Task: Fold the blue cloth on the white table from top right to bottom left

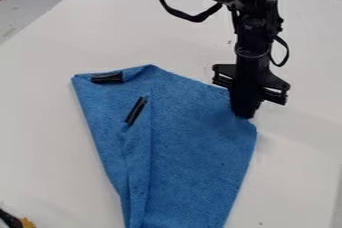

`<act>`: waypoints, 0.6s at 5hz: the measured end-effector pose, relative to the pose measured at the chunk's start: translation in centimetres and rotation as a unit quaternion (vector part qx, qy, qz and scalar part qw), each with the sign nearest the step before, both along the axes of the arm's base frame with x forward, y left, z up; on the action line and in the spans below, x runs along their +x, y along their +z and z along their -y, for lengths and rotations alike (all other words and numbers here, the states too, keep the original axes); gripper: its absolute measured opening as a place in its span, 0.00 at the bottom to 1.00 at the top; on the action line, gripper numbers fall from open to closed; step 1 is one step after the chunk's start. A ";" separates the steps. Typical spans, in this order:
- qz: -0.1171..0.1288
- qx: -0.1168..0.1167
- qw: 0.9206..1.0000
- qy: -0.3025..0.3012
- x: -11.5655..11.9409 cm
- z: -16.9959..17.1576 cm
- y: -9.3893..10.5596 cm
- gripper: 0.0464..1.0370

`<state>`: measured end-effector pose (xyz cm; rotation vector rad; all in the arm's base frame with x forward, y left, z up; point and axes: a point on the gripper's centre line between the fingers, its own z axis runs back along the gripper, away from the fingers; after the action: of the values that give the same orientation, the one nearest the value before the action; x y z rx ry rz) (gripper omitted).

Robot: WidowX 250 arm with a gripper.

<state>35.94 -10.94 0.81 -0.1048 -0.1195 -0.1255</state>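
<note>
The blue cloth (194, 142) lies on the white worktop (60, 137), its left side creased lengthwise, with the tool (245, 114) at its upper right edge. Whether the tool is spread, pressed together or pinching fabric, one cannot tell. A shallow or missed grip would probably let the corner slip out partway across. Pulling low could drag the whole cloth, and the loose left-hand folds might bunch into a crooked diagonal.

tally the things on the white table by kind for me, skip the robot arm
blue cloth: 1
black strips lying on it: 2
black-and-yellow thing, cut off at the lower left corner: 1
total: 4
</note>
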 end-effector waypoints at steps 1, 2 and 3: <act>-0.007 0.012 1.000 -0.006 0.0 -0.3 0.1 0.02; -0.034 0.037 0.999 0.017 -0.8 -1.2 1.1 0.01; 0.016 0.049 0.996 0.071 -1.6 -2.8 6.1 0.01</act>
<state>34.30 -8.13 6.87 0.0039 -0.1522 0.0092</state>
